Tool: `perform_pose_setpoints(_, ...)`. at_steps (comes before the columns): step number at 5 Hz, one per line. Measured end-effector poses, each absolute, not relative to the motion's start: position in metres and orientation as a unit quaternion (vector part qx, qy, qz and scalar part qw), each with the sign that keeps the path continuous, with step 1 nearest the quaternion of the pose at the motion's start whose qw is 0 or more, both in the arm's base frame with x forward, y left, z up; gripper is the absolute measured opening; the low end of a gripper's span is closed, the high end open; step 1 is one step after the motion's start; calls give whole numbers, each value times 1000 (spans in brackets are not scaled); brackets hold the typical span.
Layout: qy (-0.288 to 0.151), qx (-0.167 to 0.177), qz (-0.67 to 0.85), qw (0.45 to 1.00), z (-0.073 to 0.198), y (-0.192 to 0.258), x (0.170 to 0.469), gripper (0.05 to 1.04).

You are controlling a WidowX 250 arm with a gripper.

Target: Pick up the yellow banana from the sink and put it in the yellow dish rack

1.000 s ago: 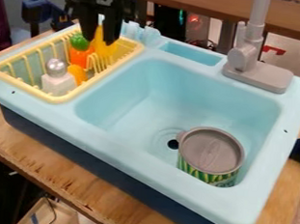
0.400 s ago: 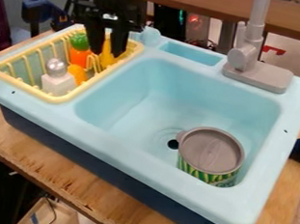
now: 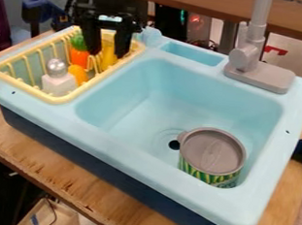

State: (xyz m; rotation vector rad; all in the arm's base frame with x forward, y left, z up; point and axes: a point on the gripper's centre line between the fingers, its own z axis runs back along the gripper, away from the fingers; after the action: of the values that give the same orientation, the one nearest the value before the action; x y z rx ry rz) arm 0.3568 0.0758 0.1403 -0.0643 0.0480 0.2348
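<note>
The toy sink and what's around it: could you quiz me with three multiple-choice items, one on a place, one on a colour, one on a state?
1. Where is the grey-lidded can?
A) on the wooden table
B) inside the sink basin
C) behind the tap

2. What colour is the slatted rack?
A) pale yellow
B) red
C) black

3. How do the jaws of the black gripper stand?
A) touching each other
B) clamped on the can
C) apart

Answers:
1: B, the can stands within the basin's walls, beside the drain hole.
2: A, its rim and bars are pale yellow.
3: C, a gap shows between them.
</note>
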Motion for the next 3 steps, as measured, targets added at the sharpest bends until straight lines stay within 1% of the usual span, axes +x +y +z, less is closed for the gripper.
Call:
perform_pose_setpoints(1, 20, -32, 116, 993, 146, 76, 359, 1012)
perform_pose_setpoints(2, 20, -36, 117, 992, 149, 75, 359, 1008)
perform_pose_setpoints(3, 26, -14, 105, 994, 161, 74, 352, 1005)
